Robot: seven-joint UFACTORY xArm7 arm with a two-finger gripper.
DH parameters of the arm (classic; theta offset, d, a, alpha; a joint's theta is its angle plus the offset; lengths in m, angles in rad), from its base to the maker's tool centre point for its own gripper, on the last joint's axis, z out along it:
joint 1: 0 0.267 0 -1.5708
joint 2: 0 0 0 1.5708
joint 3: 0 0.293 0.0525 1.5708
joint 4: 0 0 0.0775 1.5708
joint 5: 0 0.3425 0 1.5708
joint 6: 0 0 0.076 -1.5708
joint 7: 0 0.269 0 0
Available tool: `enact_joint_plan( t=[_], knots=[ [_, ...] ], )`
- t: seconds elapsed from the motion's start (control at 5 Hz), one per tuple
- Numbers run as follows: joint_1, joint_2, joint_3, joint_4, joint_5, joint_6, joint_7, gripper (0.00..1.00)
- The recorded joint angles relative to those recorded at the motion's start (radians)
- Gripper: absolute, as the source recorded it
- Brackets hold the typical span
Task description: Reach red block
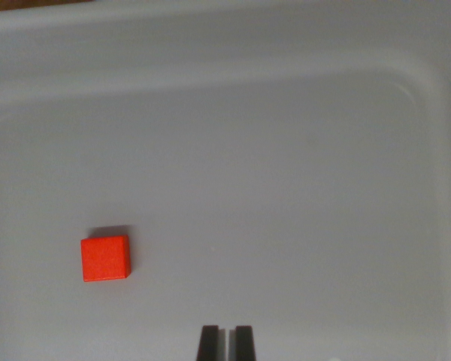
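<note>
Item one: red block (105, 258), a small square piece lying flat on the floor of a pale grey tray (301, 150), toward the wrist view's left and a little below the middle, with a thin shadow along its upper edge. Item two: my jaws (226, 342), two dark tips showing at the bottom edge of the view, standing close together with only a narrow slit between them and holding nothing. Relation: the block sits up and to the left of the tips in the view, but far below them and plainly apart; no contact. Step in hand, as I judge it: the approach, with the reach not yet made. Next move calls for a shift toward the wrist view's left and slightly forward until the block lies between and ahead of my tips, then a descent.
</note>
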Motion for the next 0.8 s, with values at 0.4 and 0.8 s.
enact_joint_plan(
  t=[0.4, 0.8],
  knots=[
    [0.0051, 0.014, 0.005, -0.017, 0.0006, -0.027, 0.001, 0.0],
    [0.0111, 0.029, 0.011, -0.036, 0.0014, -0.058, 0.003, 0.0]
  ],
)
